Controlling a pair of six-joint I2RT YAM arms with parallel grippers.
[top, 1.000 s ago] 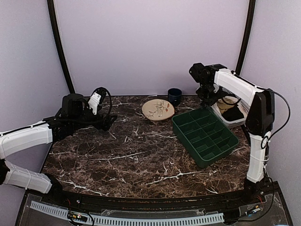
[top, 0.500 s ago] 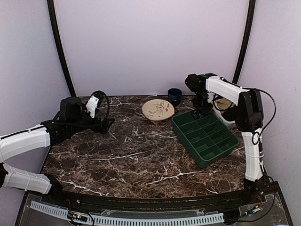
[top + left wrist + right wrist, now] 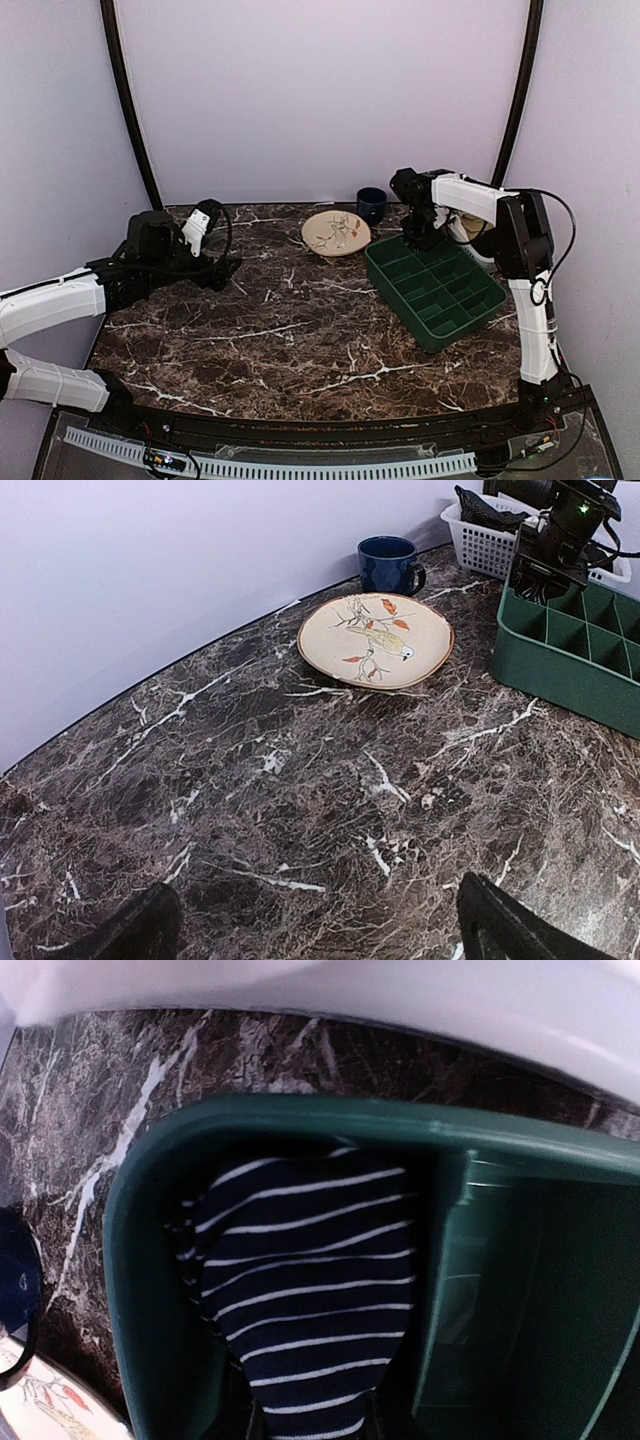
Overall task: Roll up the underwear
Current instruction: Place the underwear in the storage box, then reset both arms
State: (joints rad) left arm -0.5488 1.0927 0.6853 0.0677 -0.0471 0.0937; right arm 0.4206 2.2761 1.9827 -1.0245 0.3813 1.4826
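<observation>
The underwear [image 3: 300, 1290], navy with thin white stripes, hangs bunched into the far corner compartment of the green tray [image 3: 300, 1120]. Its waistband is hidden. My right gripper [image 3: 305, 1425] is shut on the cloth's upper part, with dark fingers on both sides of it. In the top view the right gripper [image 3: 418, 238] points down at the tray's [image 3: 398, 290] far left corner. My left gripper [image 3: 228, 267] hovers over the left of the table, open and empty. In its wrist view the left gripper [image 3: 320, 930] has fingertips [image 3: 500, 930] wide apart over bare marble.
A painted plate [image 3: 336, 232] and a dark blue mug [image 3: 371, 203] stand at the back middle. A white basket [image 3: 480, 535] with dark clothes sits at the back right, behind the tray. The tray has several compartments.
My right gripper has moved slightly left from above the tray's far edge to its far left corner and gone lower. The left arm has shifted slightly.
</observation>
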